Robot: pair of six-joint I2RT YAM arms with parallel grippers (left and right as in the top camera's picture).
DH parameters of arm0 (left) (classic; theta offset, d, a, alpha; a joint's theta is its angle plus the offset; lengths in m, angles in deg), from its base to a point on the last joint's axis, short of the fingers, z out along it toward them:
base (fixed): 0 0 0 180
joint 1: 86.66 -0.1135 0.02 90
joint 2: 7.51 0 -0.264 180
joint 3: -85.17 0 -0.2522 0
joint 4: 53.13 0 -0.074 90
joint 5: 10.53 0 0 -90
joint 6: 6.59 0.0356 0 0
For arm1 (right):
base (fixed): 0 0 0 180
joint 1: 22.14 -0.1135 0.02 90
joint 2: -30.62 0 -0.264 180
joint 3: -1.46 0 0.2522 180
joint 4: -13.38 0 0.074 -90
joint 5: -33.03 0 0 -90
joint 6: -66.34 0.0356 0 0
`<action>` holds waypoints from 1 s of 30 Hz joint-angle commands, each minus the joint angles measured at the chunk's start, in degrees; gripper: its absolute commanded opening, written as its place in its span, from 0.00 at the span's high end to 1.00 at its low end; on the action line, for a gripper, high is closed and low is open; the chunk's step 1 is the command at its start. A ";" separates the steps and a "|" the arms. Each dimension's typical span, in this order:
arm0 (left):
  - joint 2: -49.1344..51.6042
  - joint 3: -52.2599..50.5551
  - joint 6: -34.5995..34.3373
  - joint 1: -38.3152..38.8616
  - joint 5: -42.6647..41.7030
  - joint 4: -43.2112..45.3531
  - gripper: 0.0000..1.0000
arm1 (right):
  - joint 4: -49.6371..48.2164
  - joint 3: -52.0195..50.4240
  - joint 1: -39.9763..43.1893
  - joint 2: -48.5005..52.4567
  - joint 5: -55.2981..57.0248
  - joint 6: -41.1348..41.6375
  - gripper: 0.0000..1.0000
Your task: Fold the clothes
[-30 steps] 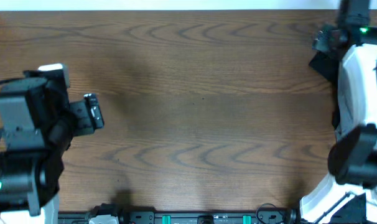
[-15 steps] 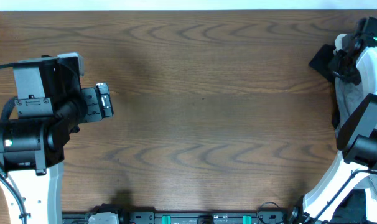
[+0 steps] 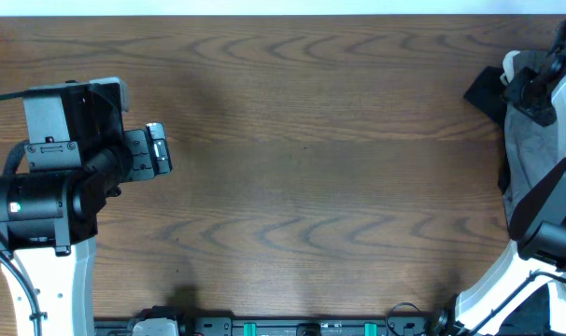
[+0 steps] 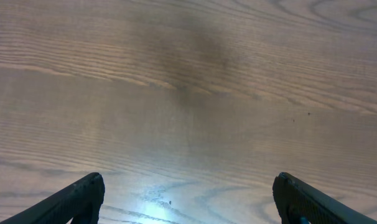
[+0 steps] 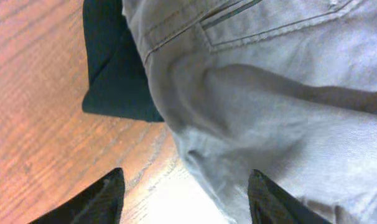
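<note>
The clothes, grey-olive shorts (image 5: 269,93) with stitched pocket seams, fill most of the right wrist view and lie bunched at the table's right edge (image 3: 529,140), partly under the right arm. My right gripper (image 5: 185,180) hovers over the shorts' lower edge. Its fingers (image 5: 104,199) stand apart, the cloth edge lies below the gap, and nothing is pinched. My left gripper (image 3: 160,149) is far off at the left. In the left wrist view it (image 4: 188,202) is wide open over bare wood.
A black garment (image 5: 114,62) lies beside and partly under the shorts, seen from overhead near the back right (image 3: 484,93). The brown wooden table (image 3: 302,168) stretches between the arms. The right arm's white body (image 3: 544,243) covers the front right corner.
The left arm swung a little to the right, then held still. The right arm shifted toward the right edge, uncovering more of the grey shorts.
</note>
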 commanded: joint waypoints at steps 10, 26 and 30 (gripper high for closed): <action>0.22 -0.11 -0.04 -0.22 -0.35 -0.55 0.12 | -2.36 -6.47 -0.20 2.86 6.10 3.34 0.74; 0.22 -0.11 -0.04 -0.22 -0.33 -0.52 0.11 | -3.02 -2.93 0.33 -15.93 0.92 -0.90 0.99; 0.22 -0.11 -0.02 -0.22 -0.33 -0.50 0.11 | 0.55 -3.63 -0.28 -15.34 0.87 -1.66 0.71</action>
